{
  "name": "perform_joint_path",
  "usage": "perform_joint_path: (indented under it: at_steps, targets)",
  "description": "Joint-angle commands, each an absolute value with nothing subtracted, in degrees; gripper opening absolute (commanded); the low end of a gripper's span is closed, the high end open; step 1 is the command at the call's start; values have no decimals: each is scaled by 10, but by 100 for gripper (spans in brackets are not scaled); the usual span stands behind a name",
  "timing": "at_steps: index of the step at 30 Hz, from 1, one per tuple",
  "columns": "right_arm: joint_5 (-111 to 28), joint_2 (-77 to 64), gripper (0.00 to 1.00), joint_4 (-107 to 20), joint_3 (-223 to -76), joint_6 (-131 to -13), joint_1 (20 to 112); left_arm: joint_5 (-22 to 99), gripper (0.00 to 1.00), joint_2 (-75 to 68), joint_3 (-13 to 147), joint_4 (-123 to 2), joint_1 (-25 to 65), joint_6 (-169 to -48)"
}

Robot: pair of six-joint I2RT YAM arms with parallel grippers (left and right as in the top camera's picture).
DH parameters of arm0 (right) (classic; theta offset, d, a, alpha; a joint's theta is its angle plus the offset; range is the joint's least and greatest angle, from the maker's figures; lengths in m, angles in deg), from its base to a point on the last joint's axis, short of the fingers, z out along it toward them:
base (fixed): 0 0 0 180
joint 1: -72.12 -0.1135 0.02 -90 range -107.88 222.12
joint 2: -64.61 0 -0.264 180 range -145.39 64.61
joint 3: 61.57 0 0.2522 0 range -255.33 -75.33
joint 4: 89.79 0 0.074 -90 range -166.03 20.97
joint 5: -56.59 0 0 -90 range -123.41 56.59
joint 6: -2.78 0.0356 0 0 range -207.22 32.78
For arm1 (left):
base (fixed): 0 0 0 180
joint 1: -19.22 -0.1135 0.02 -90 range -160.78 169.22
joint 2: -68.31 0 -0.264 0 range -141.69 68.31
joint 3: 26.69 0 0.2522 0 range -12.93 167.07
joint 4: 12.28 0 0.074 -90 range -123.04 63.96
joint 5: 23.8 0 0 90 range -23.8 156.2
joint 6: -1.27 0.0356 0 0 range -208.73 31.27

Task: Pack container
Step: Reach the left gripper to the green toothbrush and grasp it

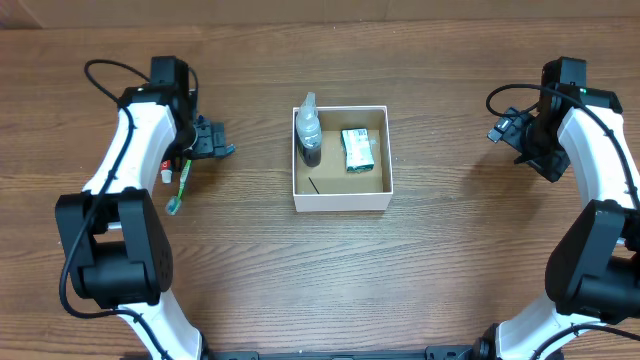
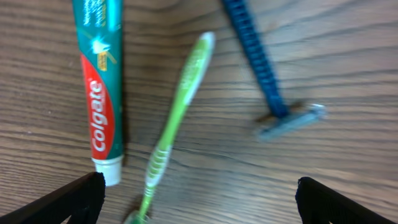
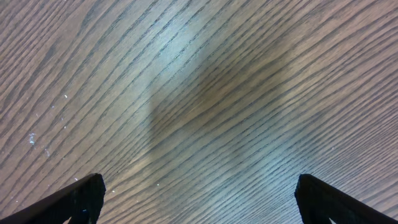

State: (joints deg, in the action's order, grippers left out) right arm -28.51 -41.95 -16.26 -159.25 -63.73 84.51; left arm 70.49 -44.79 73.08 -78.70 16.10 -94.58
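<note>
Packing partly done: two toiletries boxed, three waiting outside.
Container [image 1: 341,200] sits at the middle of the counter [image 1: 340,290], holding a bottle [image 1: 309,130] and green soap packet [image 1: 357,150]. Toward the left edge lie toothbrush [image 2: 177,118], toothpaste [image 2: 99,93] and razor [image 2: 267,81], under the left end effector [image 2: 199,199], fingers spread wide, likely lining up a pickup. Right end effector [image 3: 199,196], also spread, hangs over bare wood near the right edge, apparently idle.

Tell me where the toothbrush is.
Overhead, the toothbrush lies left of the box, beside the left arm; in the left wrist view it sits between the toothpaste and razor.
</note>
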Motion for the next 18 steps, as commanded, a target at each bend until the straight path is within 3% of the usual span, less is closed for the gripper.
perform_joint_path:
  at_steps: [1,9,18]
  targets:
    - [-279,-419,100,-164,-1593,-641,846,684,98,-477,742,-786,139,-932]
    - [-279,-419,100,-164,-1593,-641,846,632,96,-498,742,-778,128,-862]
    - [-279,-419,100,-164,-1593,-641,846,632,76,-541,742,-780,124,-833]
